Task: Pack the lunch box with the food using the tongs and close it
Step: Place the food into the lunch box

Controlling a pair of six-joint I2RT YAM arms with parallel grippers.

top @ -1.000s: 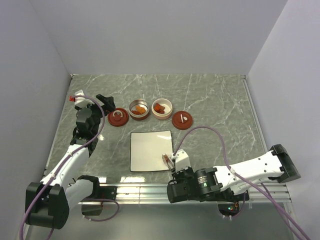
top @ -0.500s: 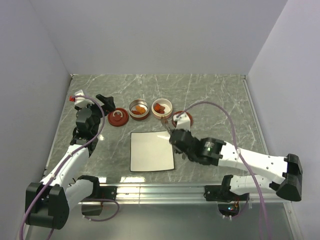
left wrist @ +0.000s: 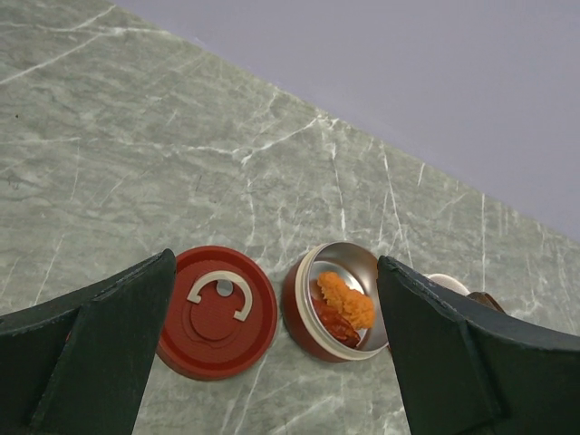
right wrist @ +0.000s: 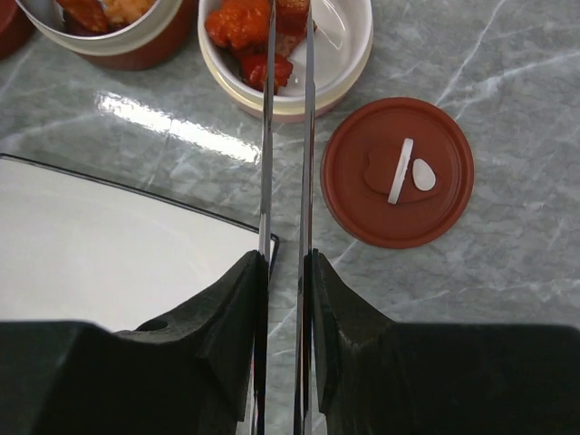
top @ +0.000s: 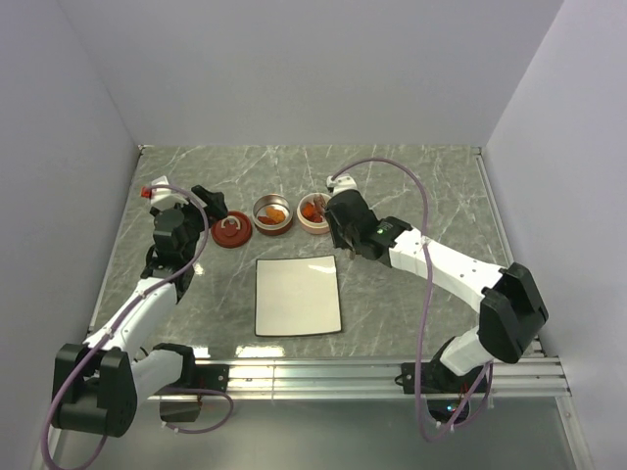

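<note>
Right wrist view, and I'm squeezing the tongs point(right wrist: 268, 136) in my right gripper point(right wrist: 285, 265). Both pads are pressing the two slim metal arms toward each other, so they're running almost parallel with a narrow gap between them. They're stretching straight ahead from my fingers, crossing the corner of the white plate point(right wrist: 109, 245) and reaching out over the cream bowl point(right wrist: 349, 72), where red and orange food point(right wrist: 237, 23) is sitting in a heap. The tips are running out past the top edge of the view, so I can't tell whether they're pinching a piece. Just beside that bowl on the left, the steel bowl point(right wrist: 136, 50) with its red wall is showing more pieces. A red lid point(right wrist: 435, 172) with a white handle is lying flat on the marble table point(right wrist: 507, 82), right of the tongs and apart from the cream bowl.

Over on the left wrist view, my left gripper point(left wrist: 274, 263) is hanging with its jaws spread wide, gripping nothing. It's looking down on the second red lid point(left wrist: 217, 313) and the steel bowl next to it, orange chunks inside. From the top view, my right arm is stretching across to the cream bowl while the left gripper is hovering just left of the second red lid
</note>
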